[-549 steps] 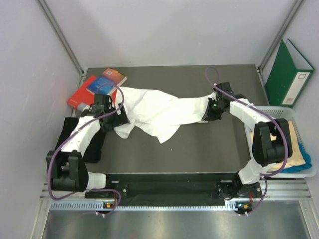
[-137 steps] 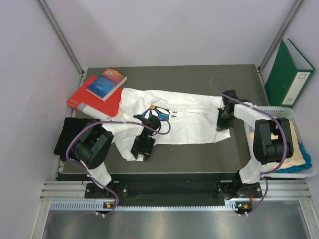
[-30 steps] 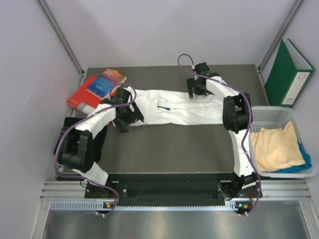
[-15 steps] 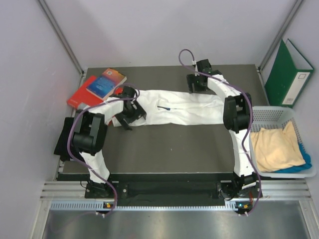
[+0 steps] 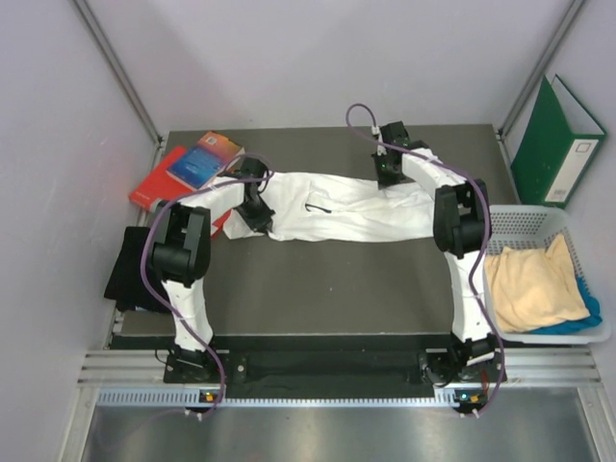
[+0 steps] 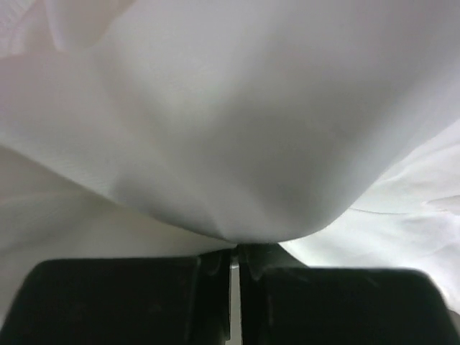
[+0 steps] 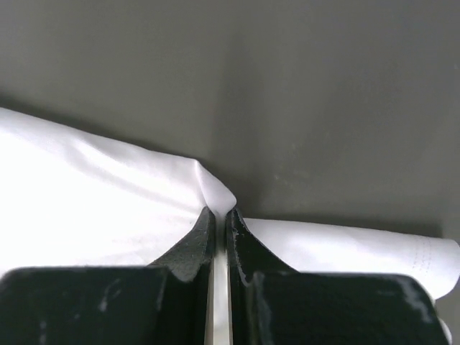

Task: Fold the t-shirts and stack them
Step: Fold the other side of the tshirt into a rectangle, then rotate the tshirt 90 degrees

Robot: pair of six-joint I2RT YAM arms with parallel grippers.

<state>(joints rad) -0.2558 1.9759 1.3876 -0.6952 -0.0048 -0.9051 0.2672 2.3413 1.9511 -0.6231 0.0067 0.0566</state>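
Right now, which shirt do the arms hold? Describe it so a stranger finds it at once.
On the far half of the dark table stretches a white shirt, the left gripper shut on its left end, the right gripper on its far edge. It alone is white: the black shirt lies at the left edge, the yellow shirt in the basket.

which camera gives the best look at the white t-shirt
Top external: it shows nearly the whole white t-shirt as a long band across the table. The left wrist view shows only a close bulge of its cloth. The right wrist view shows just an edge pinched in the right gripper.
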